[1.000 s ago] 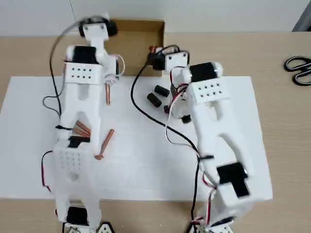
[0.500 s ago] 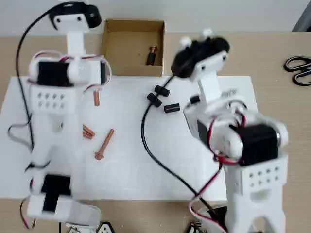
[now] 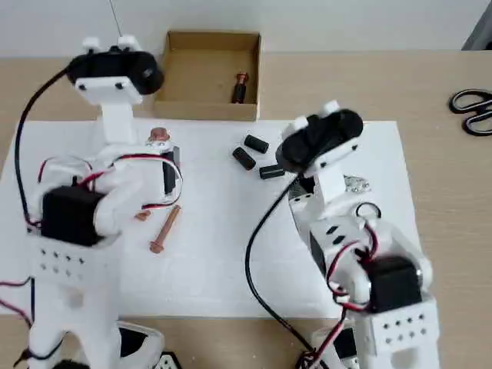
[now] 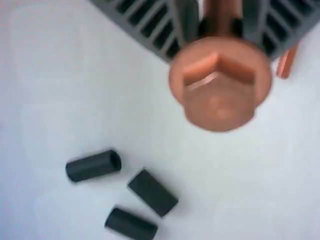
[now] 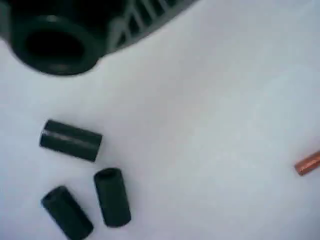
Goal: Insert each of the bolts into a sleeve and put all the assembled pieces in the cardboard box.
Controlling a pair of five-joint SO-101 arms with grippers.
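The left pincer (image 4: 219, 21) is clamped on a copper-coloured hex-head metal bolt (image 4: 219, 84). Its ribbed grey fingers (image 4: 145, 25) sit on either side of the shank, and the head faces the wrist camera. Seen from above, this bolt hangs over the left half of the white paper sheet (image 3: 215, 269), close to the sheet's far edge.

The right pincer (image 5: 82, 20) is closed around a short black tube-shaped sleeve (image 5: 54, 47), whose open bore faces its wrist camera.

Three loose black sleeves (image 3: 244, 158) lie on the sheet near the middle of its far edge, close together but not touching, each pointing a different way.

A second copper bolt (image 3: 165, 228) lies flat on the left half of the sheet, its head towards the near edge. Just beside it, the tip of a third copper bolt (image 3: 142, 215) pokes out from under the left arm.

The open brown cardboard box (image 3: 173, 77) stands on the wooden worktop (image 3: 430, 77), its near wall along the sheet's far edge. Inside it, by the right wall, lies one assembled piece (image 3: 240, 88), a copper bolt pushed into a black sleeve.

A pair of black-handled scissors (image 3: 473, 108) lies at the right edge of the worktop, well apart from the sheet.
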